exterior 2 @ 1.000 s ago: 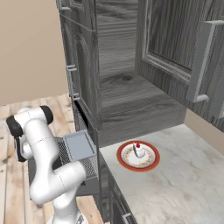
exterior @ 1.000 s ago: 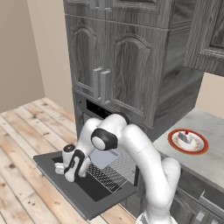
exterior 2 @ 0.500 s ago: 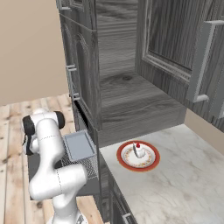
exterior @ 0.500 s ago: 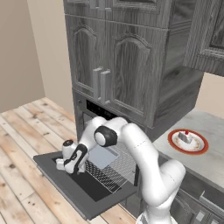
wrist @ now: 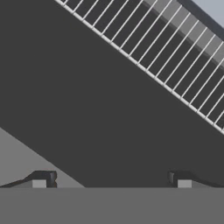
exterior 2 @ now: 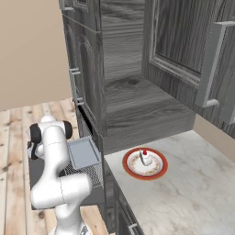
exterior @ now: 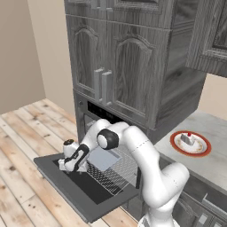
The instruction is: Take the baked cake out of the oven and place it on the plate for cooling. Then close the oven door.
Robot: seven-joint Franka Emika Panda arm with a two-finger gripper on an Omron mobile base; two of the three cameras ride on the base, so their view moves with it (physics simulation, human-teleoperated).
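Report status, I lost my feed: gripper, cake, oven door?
Gripper open, empty, low over the open door. Cake on plate on the counter. Rack pulled out over the door, in the way of closing.

- The oven door (exterior: 84, 188) lies folded down flat, barring the floor in front of the oven (exterior: 95, 116).
- The wire rack (exterior: 113, 175), pulled out over the door, carries a grey tray (exterior: 104, 158).
- The gripper (exterior: 67, 165), jaws apart, hangs close above the door's dark glass (wrist: 87, 100), with bare panel around it.
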